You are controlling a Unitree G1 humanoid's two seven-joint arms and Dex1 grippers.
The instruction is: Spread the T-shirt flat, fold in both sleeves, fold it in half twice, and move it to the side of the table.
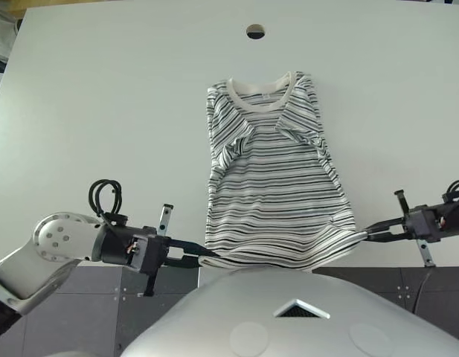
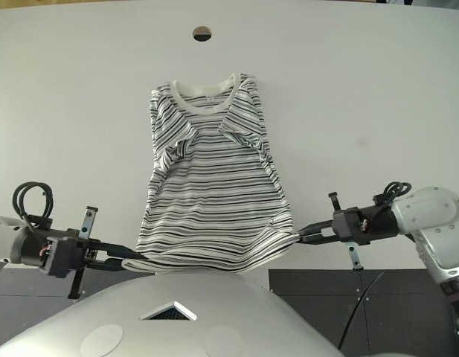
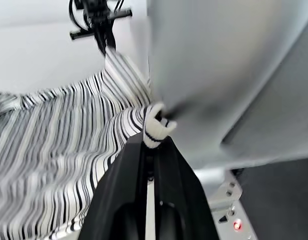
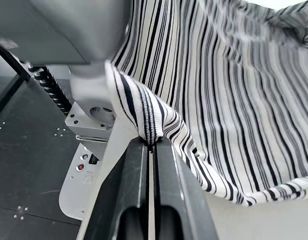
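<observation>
A black-and-white striped T-shirt [image 1: 274, 178] lies on the white table [image 1: 103, 111], collar at the far end, both sleeves folded in over the chest. Its hem hangs at the table's near edge. My left gripper [image 1: 201, 255] is shut on the hem's left corner [image 3: 154, 131]. My right gripper [image 1: 367, 233] is shut on the hem's right corner [image 4: 150, 131]. The hem is stretched between the two grippers.
A round cable hole [image 1: 255, 31] sits in the table beyond the collar. Bare tabletop lies left and right of the shirt. Dark floor [image 1: 80, 312] shows below the table's near edge.
</observation>
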